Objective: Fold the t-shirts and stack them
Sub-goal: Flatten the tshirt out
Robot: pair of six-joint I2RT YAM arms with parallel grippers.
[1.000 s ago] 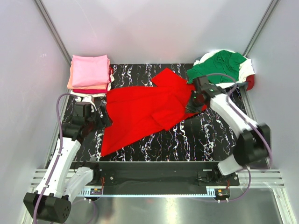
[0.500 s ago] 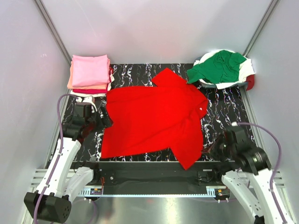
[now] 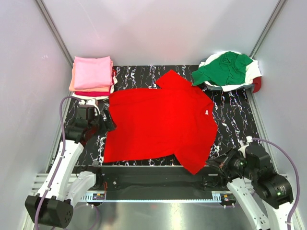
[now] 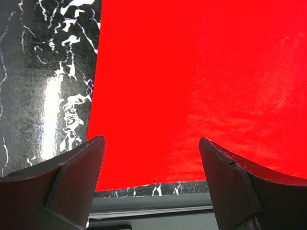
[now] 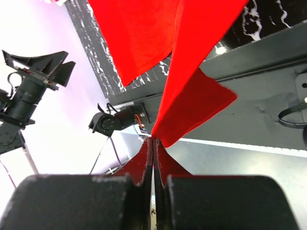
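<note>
Closely pressed together, the jaws of the right gripper pinch a corner of the bright red t-shirt just past the near right edge of the black marbled table. The left gripper, jaws spread, hangs over that shirt's left margin. The shirt lies spread mid-table; a pink-topped folded stack sits far left, a green-topped heap far right.

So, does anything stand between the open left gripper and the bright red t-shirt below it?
Nothing visible does. In the left wrist view the left gripper stands open over the left edge of the bright red t-shirt, and only bare cloth and the table show between its fingers.
</note>
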